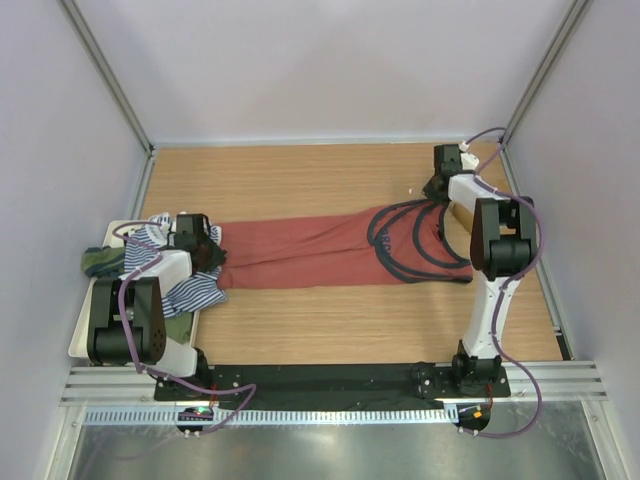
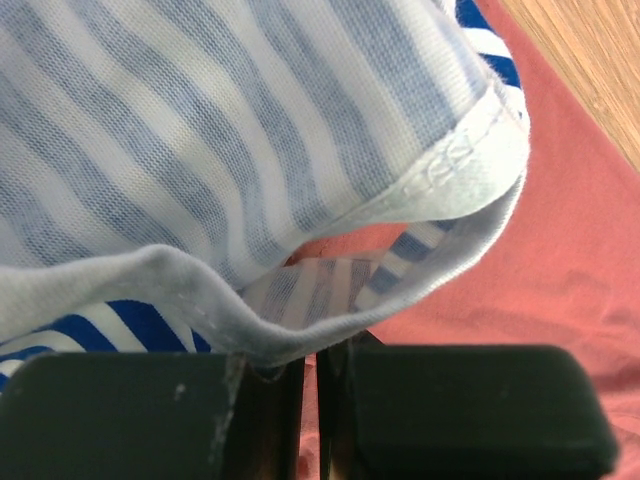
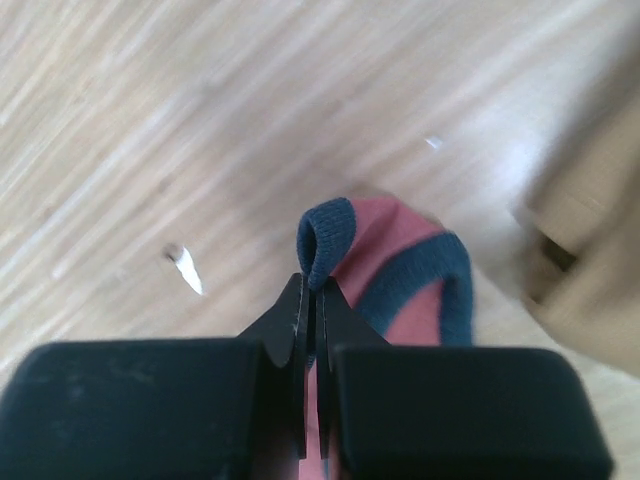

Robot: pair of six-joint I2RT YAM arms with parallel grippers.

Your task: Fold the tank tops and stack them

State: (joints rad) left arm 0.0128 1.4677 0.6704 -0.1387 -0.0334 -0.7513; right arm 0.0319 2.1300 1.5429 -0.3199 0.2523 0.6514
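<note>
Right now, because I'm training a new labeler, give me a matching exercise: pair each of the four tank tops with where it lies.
Things:
1. rust-red tank top
2. striped tank top
3. olive tank top
4. tan tank top

Places:
A. bunched at the left edge of the table
B. stretched across the middle, navy trim pinched in the right fingers
C. beside the right arm, far right
D. draped over the left arm

Pairs: 1-B, 2-D, 3-A, 4-C
</note>
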